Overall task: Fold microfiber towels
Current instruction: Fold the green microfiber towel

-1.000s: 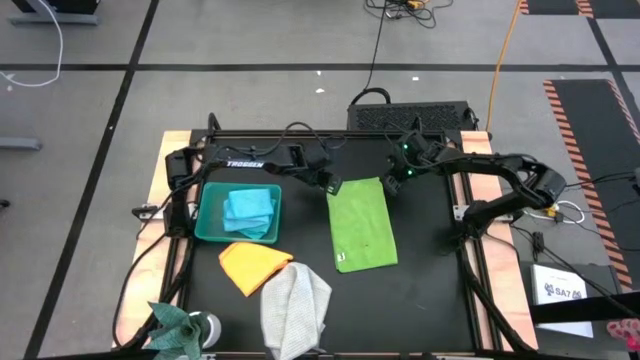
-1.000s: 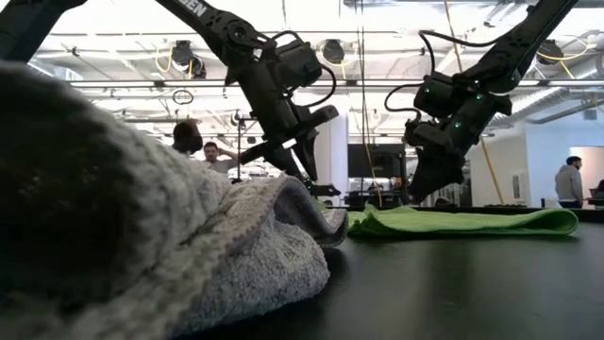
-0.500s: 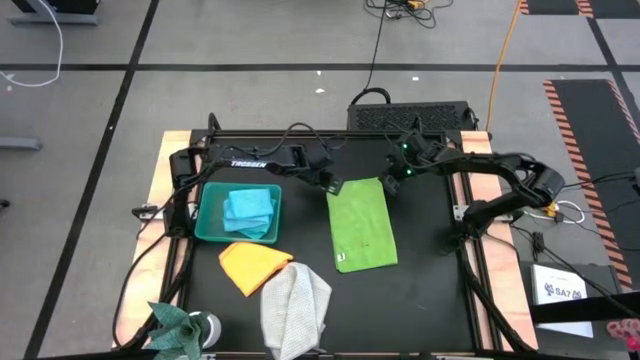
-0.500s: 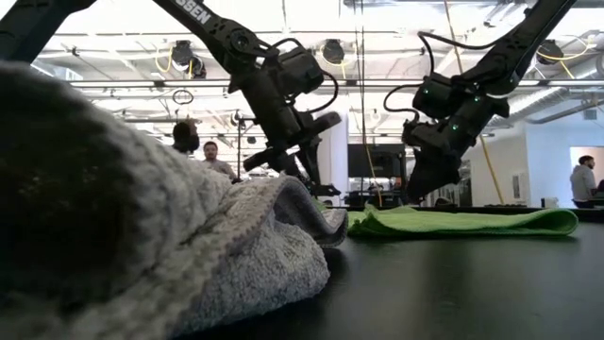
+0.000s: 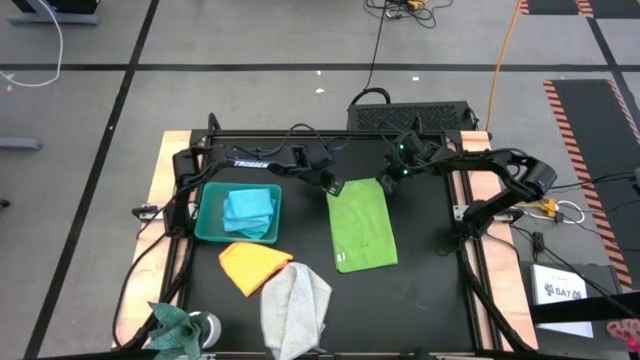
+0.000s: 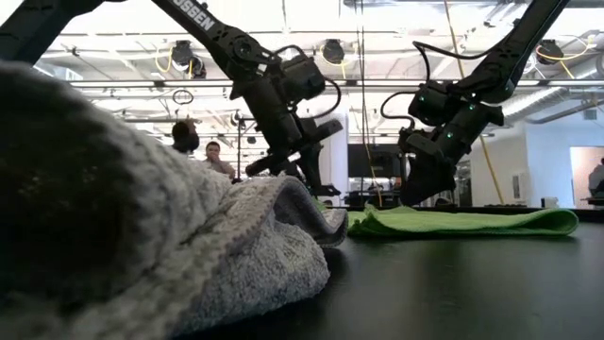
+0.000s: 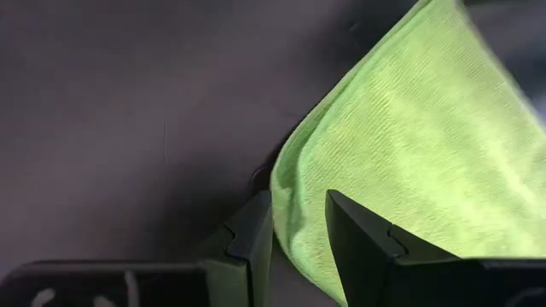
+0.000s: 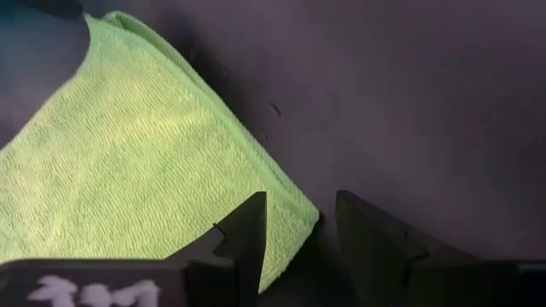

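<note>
My left claw sits at one far corner of the lime green towel, its fingers apart with the corner's edge running up between them; nothing is pinched yet. My right claw sits at the other far corner, fingers also apart, the corner tip lying in the gap and not clamped.

I place one claw on each far corner because, as I judge it, the next fold needs that whole edge lifted evenly and carried back over the cloth. The towel lies flat on the black table, stretching away from both claws as a long rectangle, seemingly doubled once already, with a white tag on its near corner.

To the side of my left claw, away from the green cloth, the teal bin holds the light blue towel, folded, which suggests the bin is where finished cloths go. Nearer the table's front edge, the orange-yellow towel and the light grey towel lie loose, and the teal towel is bunched at the table's corner, all well apart from both claws and waiting their turn.
</note>
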